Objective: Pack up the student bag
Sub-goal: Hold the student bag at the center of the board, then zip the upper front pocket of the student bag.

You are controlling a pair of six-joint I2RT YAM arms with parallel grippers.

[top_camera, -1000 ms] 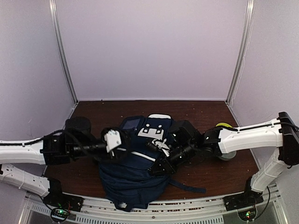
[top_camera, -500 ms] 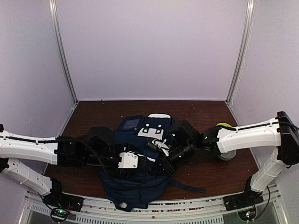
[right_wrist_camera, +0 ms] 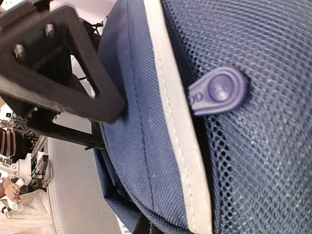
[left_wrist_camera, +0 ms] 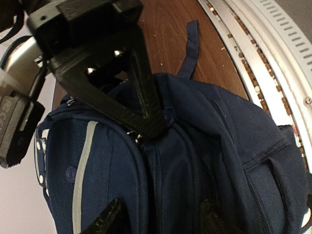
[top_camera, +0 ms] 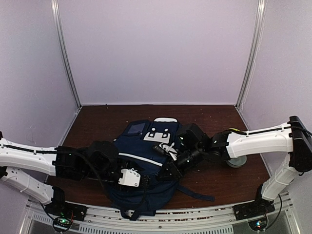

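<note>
Top external check: got the student bag (top_camera: 141, 195) flopped in the middle of the table (top_camera: 97, 117), long axis running near to far, white-patched flap (top_camera: 158, 132) at the far end, both arms reaching over its middle from either side. Going by left wrist: left gripper (left_wrist_camera: 158, 217) with jaws apart, straddling the zip ridge (left_wrist_camera: 156, 165) and holding nothing, that ridge running straight ahead to the right gripper (left_wrist_camera: 148, 127), clamped shut on the bag's seam just beyond (pull tab or plain fabric, can't tell). Probably best to leave the next pull to the left one: straight forward along that line, no sideways hunting.
</note>
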